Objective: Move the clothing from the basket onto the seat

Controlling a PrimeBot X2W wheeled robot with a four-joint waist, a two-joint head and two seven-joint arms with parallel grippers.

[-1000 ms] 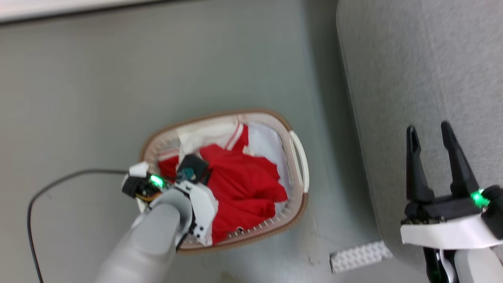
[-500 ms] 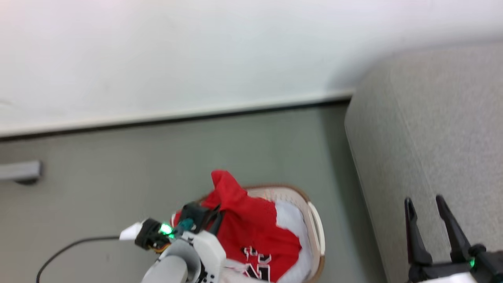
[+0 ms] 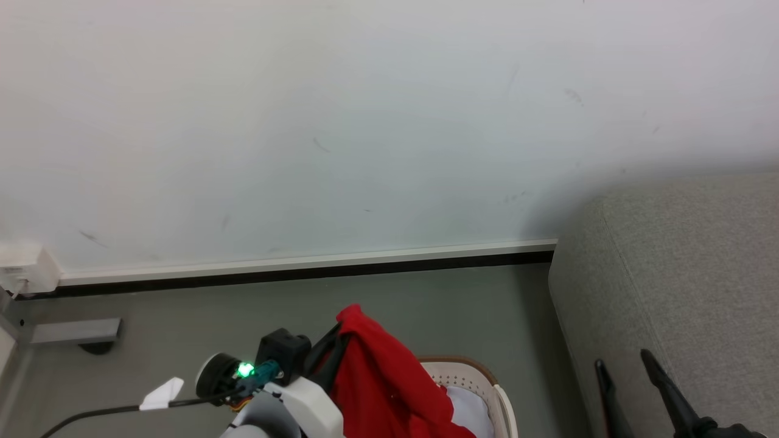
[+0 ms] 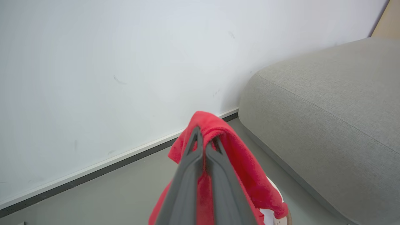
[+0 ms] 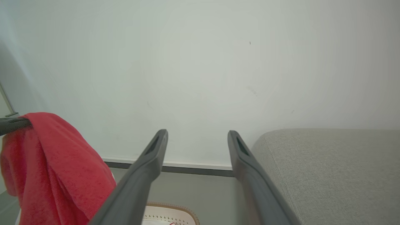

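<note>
My left gripper (image 4: 204, 137) is shut on a fold of red clothing (image 4: 240, 162), which hangs off its fingers above the basket. From the head view the red clothing (image 3: 383, 377) drapes down from the left gripper (image 3: 331, 347) over the cream basket (image 3: 487, 374), where a white garment lies inside. The grey seat (image 3: 681, 274) stands to the right. In front of the seat, my right gripper (image 3: 624, 365) is open and holds nothing. In the right wrist view the open right gripper (image 5: 197, 134) points at the wall, with the red clothing (image 5: 56, 162) at left, the basket (image 5: 175, 207) below and the seat (image 5: 328, 165) at right.
A white wall with a dark baseboard (image 3: 304, 271) runs behind the basket. A black cable (image 3: 91, 413) runs from my left arm over the grey floor at the left, near a grey bar (image 3: 73, 331) and a white box (image 3: 24, 267) on the wall.
The head camera has tilted up toward the wall. My left gripper has raised the red clothing out of the basket. The right gripper stays open.
</note>
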